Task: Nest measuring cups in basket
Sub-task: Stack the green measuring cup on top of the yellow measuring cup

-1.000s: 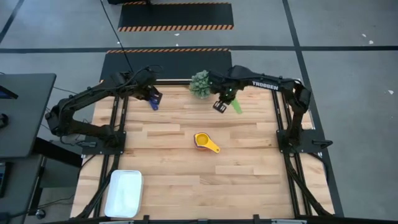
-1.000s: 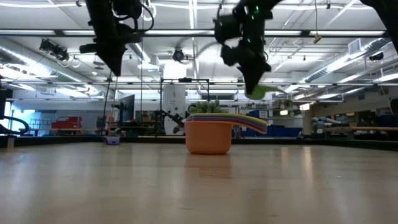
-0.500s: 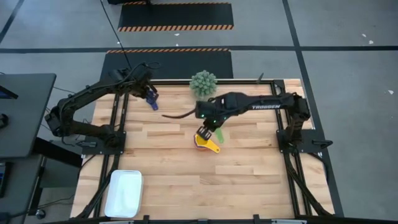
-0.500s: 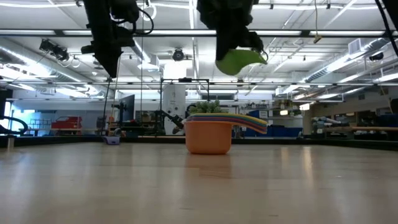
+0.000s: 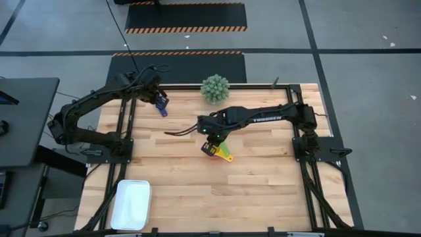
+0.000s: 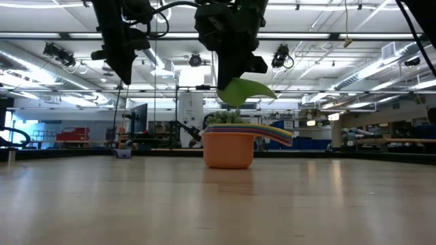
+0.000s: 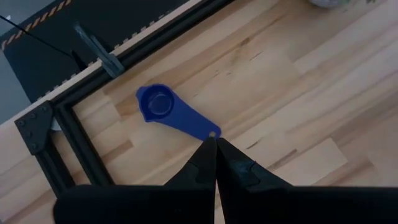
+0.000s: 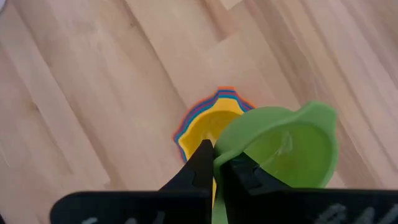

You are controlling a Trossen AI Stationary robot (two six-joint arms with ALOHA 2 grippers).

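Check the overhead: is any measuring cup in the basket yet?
No, the white basket sits without any cup at the table's near-left corner.

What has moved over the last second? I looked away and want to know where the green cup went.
The right tool carried the green cup from beside the spiky plant at the table's far edge to just above the nested stack of cups, gripping it throughout. The left tool stayed shut above the dark blue cup; the stack and the white basket did not move.
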